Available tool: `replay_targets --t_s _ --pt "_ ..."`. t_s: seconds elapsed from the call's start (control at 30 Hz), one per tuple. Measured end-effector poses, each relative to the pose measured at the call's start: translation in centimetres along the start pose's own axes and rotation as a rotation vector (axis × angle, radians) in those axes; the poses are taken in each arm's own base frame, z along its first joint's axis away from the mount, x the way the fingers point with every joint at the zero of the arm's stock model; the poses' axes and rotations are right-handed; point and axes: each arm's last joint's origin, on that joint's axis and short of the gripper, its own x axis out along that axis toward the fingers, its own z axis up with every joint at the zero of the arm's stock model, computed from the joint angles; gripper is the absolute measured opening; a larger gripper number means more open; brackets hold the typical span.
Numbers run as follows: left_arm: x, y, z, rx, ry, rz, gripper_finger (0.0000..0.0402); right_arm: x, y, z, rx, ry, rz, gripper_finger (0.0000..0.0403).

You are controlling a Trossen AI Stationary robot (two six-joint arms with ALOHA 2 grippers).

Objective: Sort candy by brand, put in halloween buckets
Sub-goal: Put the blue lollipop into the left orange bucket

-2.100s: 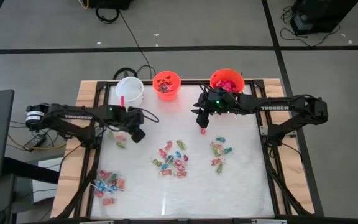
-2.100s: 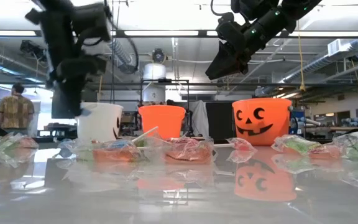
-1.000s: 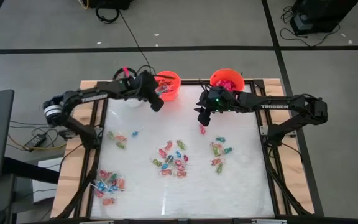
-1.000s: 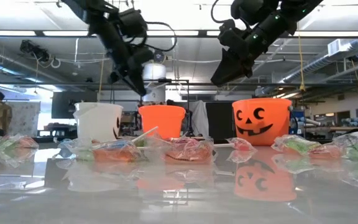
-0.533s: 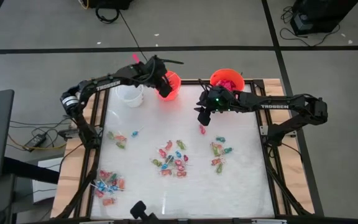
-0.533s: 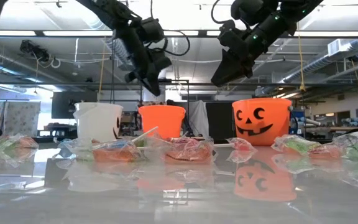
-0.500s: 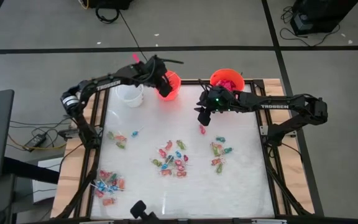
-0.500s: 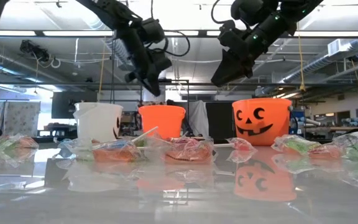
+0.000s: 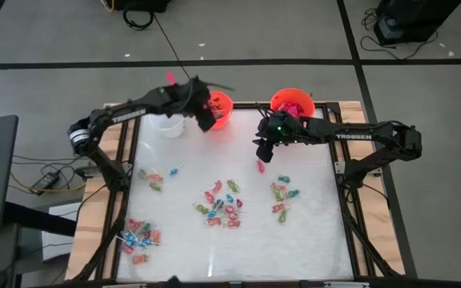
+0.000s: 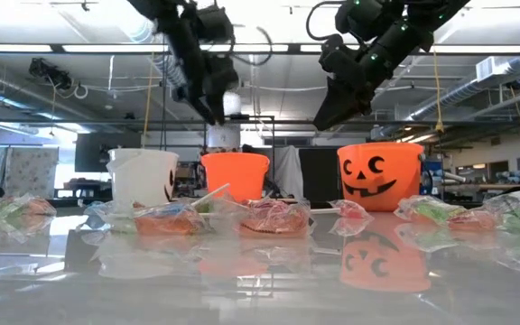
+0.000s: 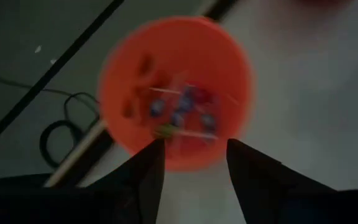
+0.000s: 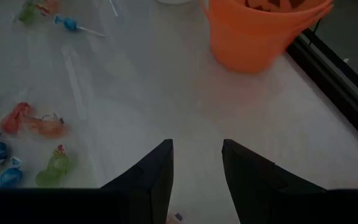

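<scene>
From above, the left pincer (image 9: 202, 112) has swung from the desk (image 9: 310, 240) to the small orange bucket (image 9: 217, 110). Its wrist view shows fingers spread, a sweet (image 11: 164, 131) probably just dropped inside. Right pincer (image 9: 263, 152) stays spread, waiting.

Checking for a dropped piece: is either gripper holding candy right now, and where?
Neither: left gripper is open above the small orange bucket; right gripper is open, empty.

Two dark jointed arms with white TROSSEN lettering, green wrist lights, black tapered jaws.
</scene>
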Motion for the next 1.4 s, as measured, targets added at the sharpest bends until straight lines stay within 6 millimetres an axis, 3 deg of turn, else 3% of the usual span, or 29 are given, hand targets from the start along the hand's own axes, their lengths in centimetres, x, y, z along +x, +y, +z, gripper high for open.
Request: replay_targets --t_s 0.2,0.33,0.73,1.1,1.23,1.4 --pt "-3.4 -3.8 -4.0 0.119 -0.017 -0.080 0.0178 0.0 0.0 0.0 -0.014 0.003 -0.001 0.0150" --pt "-4.3 -5.4 -7.7 0.156 0.050 -0.156 0.0178 0.0 0.0 0.0 -0.014 -0.004 -0.001 0.0150" --pt "-0.8 -7.4 -17.8 0.145 0.316 -0.155 0.0178 0.0 0.3 0.4 0.006 -0.041 0.012 0.0150" --pt "1.9 -6.2 -22.3 0.049 0.432 -0.146 0.0172 -0.1 0.4 0.8 0.006 -0.084 0.020 0.0150" --pt "2.3 -6.0 -22.6 0.028 0.414 -0.156 0.0155 -0.1 0.4 0.8 0.007 -0.087 0.021 0.0150" --pt "2.5 -5.9 -22.4 0.040 0.395 -0.163 0.0102 -0.1 0.4 0.8 0.007 -0.087 0.021 0.0150"
